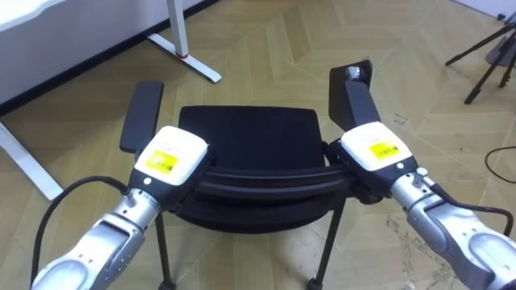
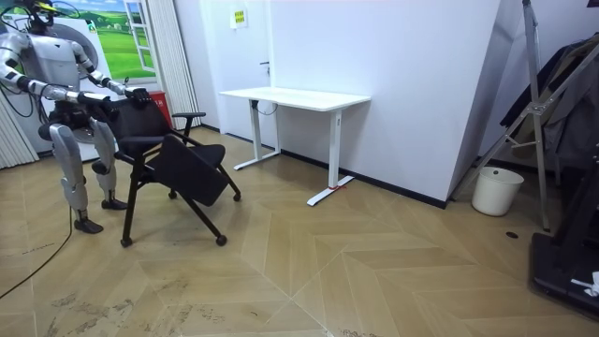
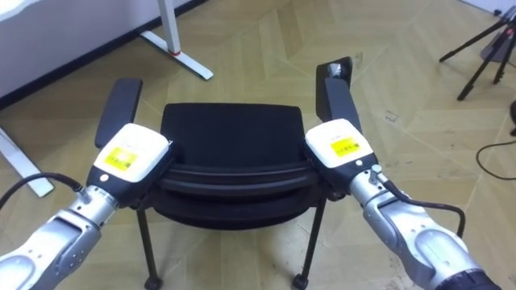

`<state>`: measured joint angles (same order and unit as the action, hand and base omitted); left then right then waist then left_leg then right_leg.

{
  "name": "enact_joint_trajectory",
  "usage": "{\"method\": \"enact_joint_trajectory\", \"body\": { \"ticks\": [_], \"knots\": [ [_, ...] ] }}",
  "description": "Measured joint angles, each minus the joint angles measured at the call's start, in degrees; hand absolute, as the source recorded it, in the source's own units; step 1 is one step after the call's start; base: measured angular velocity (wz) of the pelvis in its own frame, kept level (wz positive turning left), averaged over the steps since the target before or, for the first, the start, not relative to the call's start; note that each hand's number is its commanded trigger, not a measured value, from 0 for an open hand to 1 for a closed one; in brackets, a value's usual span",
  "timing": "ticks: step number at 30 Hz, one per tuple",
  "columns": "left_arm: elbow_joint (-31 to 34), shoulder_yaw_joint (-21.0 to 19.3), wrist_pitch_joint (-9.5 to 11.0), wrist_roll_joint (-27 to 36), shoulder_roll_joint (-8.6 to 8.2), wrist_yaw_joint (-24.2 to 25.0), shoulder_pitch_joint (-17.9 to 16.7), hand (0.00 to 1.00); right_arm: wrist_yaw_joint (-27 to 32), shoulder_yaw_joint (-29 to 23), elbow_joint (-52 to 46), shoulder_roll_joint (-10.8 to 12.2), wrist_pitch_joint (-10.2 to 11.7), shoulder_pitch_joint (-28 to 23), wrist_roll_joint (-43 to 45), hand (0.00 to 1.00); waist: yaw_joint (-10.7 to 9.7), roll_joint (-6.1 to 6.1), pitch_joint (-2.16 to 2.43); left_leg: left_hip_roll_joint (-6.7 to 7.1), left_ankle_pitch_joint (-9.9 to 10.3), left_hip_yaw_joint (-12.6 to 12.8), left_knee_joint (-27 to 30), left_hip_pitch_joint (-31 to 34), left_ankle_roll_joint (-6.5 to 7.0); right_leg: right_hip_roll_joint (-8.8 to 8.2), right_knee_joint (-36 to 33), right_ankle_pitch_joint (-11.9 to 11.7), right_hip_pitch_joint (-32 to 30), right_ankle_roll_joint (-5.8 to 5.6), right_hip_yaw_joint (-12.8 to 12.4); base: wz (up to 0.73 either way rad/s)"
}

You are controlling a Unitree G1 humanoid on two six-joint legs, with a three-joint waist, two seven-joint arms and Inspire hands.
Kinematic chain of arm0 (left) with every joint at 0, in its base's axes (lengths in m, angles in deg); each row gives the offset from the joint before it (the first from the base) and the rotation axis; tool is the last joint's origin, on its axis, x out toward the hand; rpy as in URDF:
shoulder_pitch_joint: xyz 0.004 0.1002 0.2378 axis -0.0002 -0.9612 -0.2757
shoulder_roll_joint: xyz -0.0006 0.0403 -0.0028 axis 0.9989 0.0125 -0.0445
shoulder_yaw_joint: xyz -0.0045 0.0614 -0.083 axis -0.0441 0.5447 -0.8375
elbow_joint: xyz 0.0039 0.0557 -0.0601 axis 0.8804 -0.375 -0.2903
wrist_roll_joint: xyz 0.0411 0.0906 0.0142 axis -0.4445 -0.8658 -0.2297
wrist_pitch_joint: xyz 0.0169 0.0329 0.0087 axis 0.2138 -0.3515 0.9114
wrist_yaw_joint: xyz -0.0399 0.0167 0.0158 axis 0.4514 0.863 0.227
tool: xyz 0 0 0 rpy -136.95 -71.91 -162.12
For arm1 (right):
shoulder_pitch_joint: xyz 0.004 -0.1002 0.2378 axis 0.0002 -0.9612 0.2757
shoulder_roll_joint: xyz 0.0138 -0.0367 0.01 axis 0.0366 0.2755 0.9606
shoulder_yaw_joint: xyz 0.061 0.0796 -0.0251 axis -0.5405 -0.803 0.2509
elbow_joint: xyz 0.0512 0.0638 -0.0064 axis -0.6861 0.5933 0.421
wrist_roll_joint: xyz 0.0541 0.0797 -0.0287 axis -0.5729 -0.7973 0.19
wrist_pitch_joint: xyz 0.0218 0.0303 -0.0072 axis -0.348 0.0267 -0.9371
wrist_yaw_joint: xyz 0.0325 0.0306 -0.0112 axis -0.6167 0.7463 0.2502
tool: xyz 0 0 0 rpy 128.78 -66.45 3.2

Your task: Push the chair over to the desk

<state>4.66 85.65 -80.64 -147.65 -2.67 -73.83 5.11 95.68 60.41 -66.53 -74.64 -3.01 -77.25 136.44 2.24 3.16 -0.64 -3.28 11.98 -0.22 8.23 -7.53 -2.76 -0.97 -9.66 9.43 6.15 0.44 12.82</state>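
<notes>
Directly ahead: black padded office chair with armrests [image 1: 250, 133], white desk [image 1: 48, 40] at 11 o'clock. Left hand [image 1: 169, 157] on backrest top at 9 o'clock, right hand [image 1: 372, 149] at 3 o'clock; the right grips it; whether the left grips, cannot tell.

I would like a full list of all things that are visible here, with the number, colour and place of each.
chair: one, black, with armrests, on the floor directly before the robot.
desk: one, white, against the white wall, beyond the chair.
bucket: one, white, on the floor by the wall, at the room view's right.
tripod: one, dark, on the floor beyond the chair, to the robot's right.
floor: light brown wood.
left hand: white back with a yellow label, at the left end of the chair's backrest.
right hand: the same look, at the backrest's right end.
</notes>
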Motion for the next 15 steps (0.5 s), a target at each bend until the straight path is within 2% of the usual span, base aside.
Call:
{"method": "enact_joint_trajectory", "body": {
  "ticks": [9,11,13,15],
  "knots": [
    [-1.24,-0.35,1.2,-0.02,0.06,-0.37,0.66,1.0,2.47,-0.01,2.11,1.2,0.51,0.01,-0.23,1.0,0.2,0.58,-0.24,-0.04,0.0,-0.02,0.1,0.05,0.0,0.01,0.04,0.09,0.39,-0.15,0.09,0.0],
    [-2.16,-0.43,1.64,-0.1,0.11,-0.47,1.69,1.0,2.47,-0.12,2.27,1.64,0.41,0.08,-0.28,1.0,0.7,1.08,-0.43,-0.07,0.01,0.03,0.9,0.57,0.0,-0.01,-0.09,0.15,0.15,-0.21,0.1,0.0],
    [-4.12,-0.41,2.48,-0.11,0.02,-1.14,2.81,1.0,2.62,-0.1,3.85,2.3,0.65,0.9,-0.2,1.0,1.12,1.34,-0.43,-0.11,0.02,-0.01,1.99,1.11,0.0,-0.05,-0.31,0.15,0.06,-0.21,0.14,-0.03],
    [-7.14,-0.34,3.31,-0.11,-0.88,-1.52,4.37,1.0,3.14,-0.06,6.03,3.19,1.18,1.74,0.18,1.0,1.11,1.3,-0.48,-0.13,0.03,0.01,3.22,1.34,-0.02,-0.23,-0.55,0.26,0.55,-0.08,0.52,0.12]
  ]
}}
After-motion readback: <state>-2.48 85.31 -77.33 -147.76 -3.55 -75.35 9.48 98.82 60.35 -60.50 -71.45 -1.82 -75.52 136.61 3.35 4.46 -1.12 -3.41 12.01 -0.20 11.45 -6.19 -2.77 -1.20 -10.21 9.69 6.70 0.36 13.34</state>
